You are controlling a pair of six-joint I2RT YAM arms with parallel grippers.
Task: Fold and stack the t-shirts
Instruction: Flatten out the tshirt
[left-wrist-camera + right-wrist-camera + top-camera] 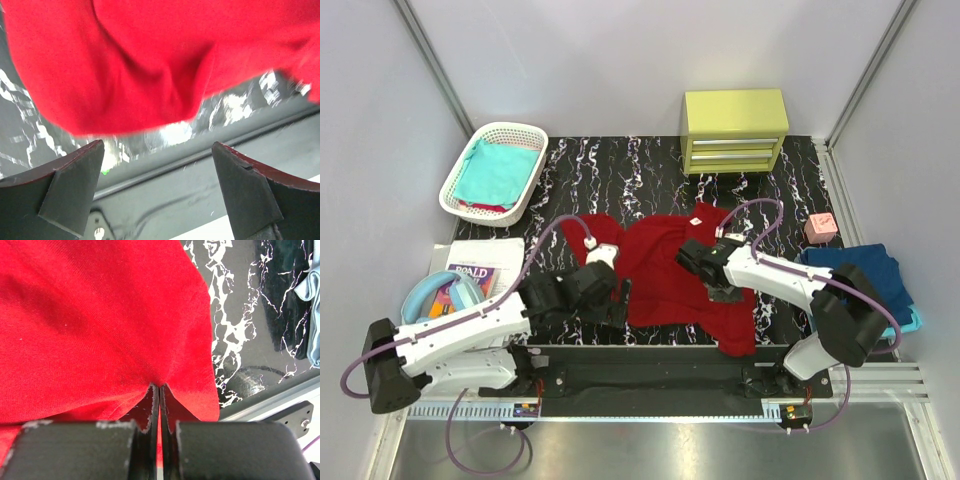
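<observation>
Red shirt [665,265] lay rumpled on the middle of the table [620,175], its near right corner reaching the front edge; right hand [159,388] was pinched tight on a fold of that shirt, close to its right hem; left hand [157,150] stood wide and held nothing, just short of the near left hem; teal shirt [498,170] lay in the basket [460,195] at far left; navy shirt [860,272] sat at the table's right edge on a light blue one [912,322].
</observation>
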